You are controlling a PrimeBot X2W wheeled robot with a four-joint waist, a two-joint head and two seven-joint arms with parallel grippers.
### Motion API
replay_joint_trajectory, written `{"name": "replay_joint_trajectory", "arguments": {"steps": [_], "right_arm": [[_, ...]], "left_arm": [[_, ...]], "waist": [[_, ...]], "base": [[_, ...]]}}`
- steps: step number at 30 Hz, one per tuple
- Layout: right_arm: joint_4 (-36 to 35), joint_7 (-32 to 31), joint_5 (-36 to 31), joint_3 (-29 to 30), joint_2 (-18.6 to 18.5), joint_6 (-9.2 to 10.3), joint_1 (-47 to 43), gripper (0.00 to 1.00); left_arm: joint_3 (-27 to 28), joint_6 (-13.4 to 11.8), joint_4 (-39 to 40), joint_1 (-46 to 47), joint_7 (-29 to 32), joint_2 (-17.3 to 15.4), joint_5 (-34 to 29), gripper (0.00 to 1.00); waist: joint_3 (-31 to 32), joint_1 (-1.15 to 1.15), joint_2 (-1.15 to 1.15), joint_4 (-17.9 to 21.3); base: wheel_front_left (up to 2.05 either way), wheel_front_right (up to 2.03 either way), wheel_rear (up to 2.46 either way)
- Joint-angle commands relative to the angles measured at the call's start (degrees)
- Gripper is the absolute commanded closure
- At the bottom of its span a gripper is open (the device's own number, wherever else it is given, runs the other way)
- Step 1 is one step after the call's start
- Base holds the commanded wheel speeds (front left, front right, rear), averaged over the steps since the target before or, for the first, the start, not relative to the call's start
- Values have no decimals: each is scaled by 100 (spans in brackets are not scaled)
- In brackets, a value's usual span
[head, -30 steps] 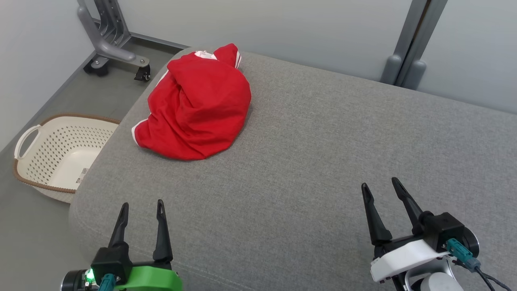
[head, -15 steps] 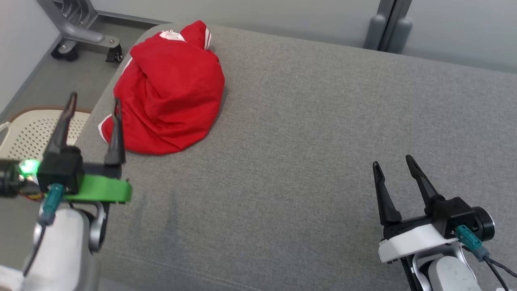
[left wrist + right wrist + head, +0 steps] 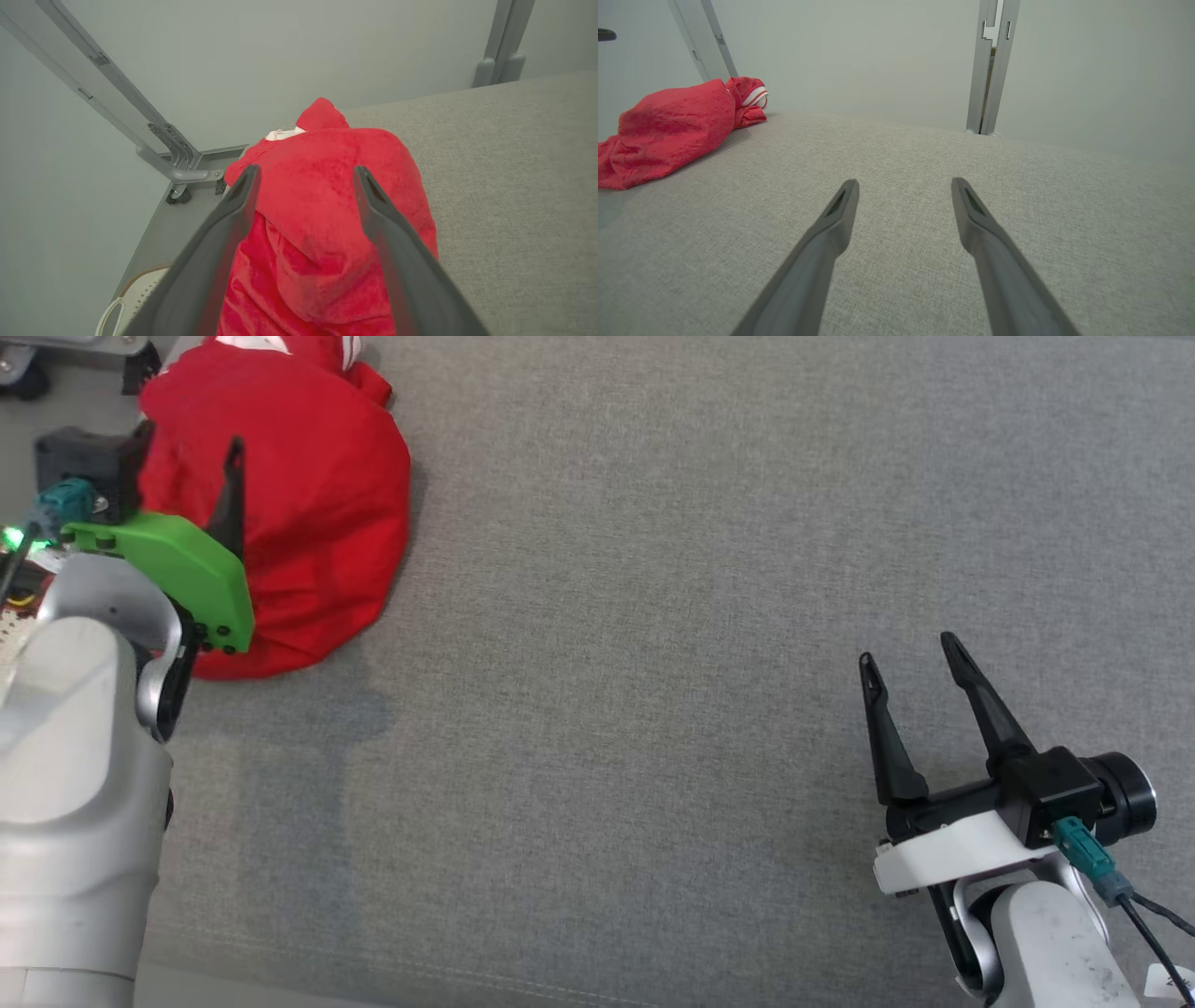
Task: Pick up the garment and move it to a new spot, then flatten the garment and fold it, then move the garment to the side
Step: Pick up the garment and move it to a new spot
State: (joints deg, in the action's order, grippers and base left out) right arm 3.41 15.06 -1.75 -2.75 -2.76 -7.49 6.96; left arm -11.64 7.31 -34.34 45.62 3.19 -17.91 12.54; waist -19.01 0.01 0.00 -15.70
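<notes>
The garment (image 3: 308, 513) is a crumpled red piece with white trim, bunched at the far left of the grey cushion (image 3: 653, 616). My left gripper (image 3: 191, 437) on its green mount hangs over the garment's left part, open. In the left wrist view the garment (image 3: 322, 200) lies right under and between the spread fingers of the left gripper (image 3: 306, 170), and I cannot tell whether they touch the cloth. My right gripper (image 3: 907, 649) stands open above bare cushion at the lower right, far from the garment (image 3: 677, 126); nothing sits inside the right gripper (image 3: 904, 182).
The cushion's left edge drops to the floor, where a pale perforated basket (image 3: 140, 294) stands. A grey metal frame foot with casters (image 3: 180, 175) is behind the garment. A grey upright post (image 3: 990, 70) stands against the wall beyond the far edge.
The head camera has tilted down and forward, shifting the whole picture. My left arm has moved from the near edge and reached over the garment. The right gripper has stayed open in nearly the same place.
</notes>
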Motion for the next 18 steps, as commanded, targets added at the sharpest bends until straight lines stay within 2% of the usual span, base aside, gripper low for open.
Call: {"name": "replay_joint_trajectory", "arguments": {"steps": [1,5,13,14,16,17,18], "right_arm": [[-13,17,-82,35,-22,0,78,0],[-79,18,-144,55,-22,0,163,0],[-124,18,-192,14,-22,0,292,0],[-123,18,-190,11,-22,0,295,0],[-107,18,-183,18,-22,0,290,0],[-95,18,-181,25,-22,0,288,0],[-83,18,-177,31,-21,0,286,0]], "left_arm": [[-192,12,-140,118,86,-93,206,0],[-611,12,-595,143,267,-254,628,0],[-643,-50,-1523,343,87,-310,723,0],[-651,-46,-1589,370,52,-299,735,11],[-673,-34,-1732,449,-58,-283,756,57],[-688,-29,-1766,483,-123,-282,743,90],[-701,-27,-1805,517,-175,-287,742,100]], "waist": [[-434,-1,0,261],[-647,-1,0,278],[-853,-1,0,312],[-855,-1,0,315],[-847,-1,0,316],[-834,-1,0,312],[-814,-1,0,309]], "base": [[0,0,0],[0,0,0],[0,0,0],[0,0,0],[0,0,0],[0,0,0],[0,0,0]]}}
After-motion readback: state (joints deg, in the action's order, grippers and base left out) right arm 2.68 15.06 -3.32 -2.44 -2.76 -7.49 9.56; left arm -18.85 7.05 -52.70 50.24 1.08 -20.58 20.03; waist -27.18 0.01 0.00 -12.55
